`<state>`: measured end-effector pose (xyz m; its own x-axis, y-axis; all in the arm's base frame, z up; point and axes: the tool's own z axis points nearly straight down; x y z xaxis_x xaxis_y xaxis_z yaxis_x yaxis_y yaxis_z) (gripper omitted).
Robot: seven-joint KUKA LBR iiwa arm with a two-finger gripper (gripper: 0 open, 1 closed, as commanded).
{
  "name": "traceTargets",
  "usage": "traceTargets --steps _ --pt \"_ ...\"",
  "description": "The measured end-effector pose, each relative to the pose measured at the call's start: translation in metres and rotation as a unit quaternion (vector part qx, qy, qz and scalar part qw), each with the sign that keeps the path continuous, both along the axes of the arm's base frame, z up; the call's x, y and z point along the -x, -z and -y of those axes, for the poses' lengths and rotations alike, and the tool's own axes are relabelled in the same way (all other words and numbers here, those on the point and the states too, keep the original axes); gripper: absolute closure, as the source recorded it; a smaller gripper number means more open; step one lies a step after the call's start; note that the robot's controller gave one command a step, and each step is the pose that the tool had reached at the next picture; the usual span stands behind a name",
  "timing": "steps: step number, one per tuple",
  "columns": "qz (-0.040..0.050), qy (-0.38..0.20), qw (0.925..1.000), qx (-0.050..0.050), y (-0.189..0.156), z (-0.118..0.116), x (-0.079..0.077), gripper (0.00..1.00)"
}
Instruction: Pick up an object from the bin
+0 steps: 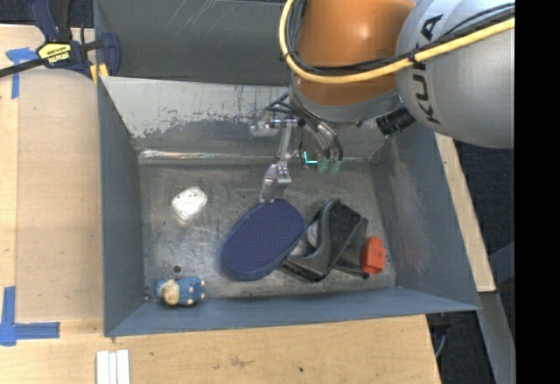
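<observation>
Closest to you is the orange cover on the arm's wrist, high above the far end of the blue oval pad. Take that pad as your marker: it lies flat on the floor of the bin, toward the near wall. The gripper hangs just beyond the pad's far end, its fingers spread apart with nothing between them. One fingertip sits right at the pad's far edge; you cannot tell whether it touches. A black wedge-shaped thing lies against the pad's right side, with a small red piece just beyond it. Left of the pad is a white crumpled lump, apart from it. A small blue-and-yellow toy lies nearer you, by the left corner.
</observation>
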<state>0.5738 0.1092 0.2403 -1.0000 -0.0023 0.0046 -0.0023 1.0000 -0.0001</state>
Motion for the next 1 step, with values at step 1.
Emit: traceTargets --steps 1 --pt "0.0032 -0.072 0.9974 -0.002 0.1555 0.0321 0.004 0.0"
